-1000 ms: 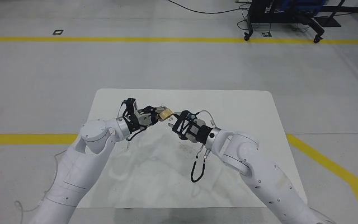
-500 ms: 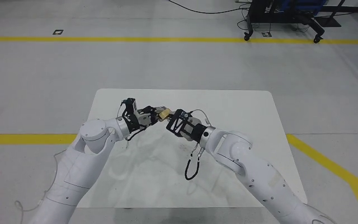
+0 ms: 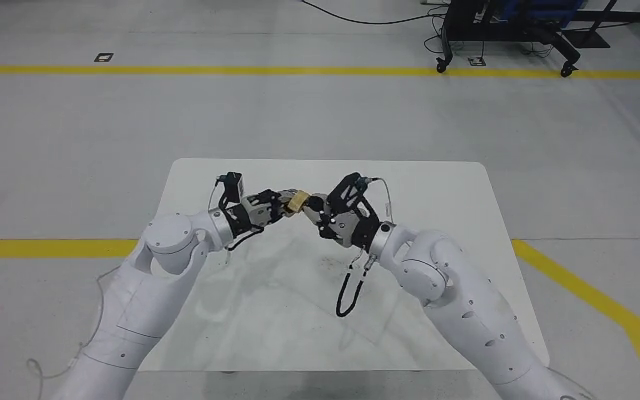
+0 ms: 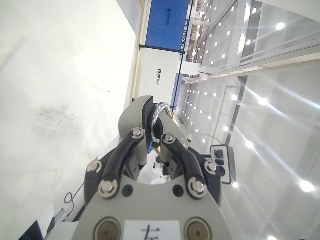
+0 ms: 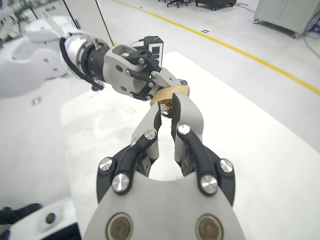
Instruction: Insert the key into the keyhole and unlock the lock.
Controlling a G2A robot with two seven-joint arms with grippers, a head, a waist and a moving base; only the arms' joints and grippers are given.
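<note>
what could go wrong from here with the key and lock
1. The right gripper pinches the key by its small head against the padlock. If the key is slightly off the keyhole's line, pushing may jam it or twist it in the pads.
2. The left gripper holds the padlock in mid-air near its shackle. Turning the key might spin the lock in that grip or drop it onto the table.

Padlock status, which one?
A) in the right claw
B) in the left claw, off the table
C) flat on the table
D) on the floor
B: the left claw is shut on the brass padlock, holding it above the table, while the right claw holds the key at it.
</note>
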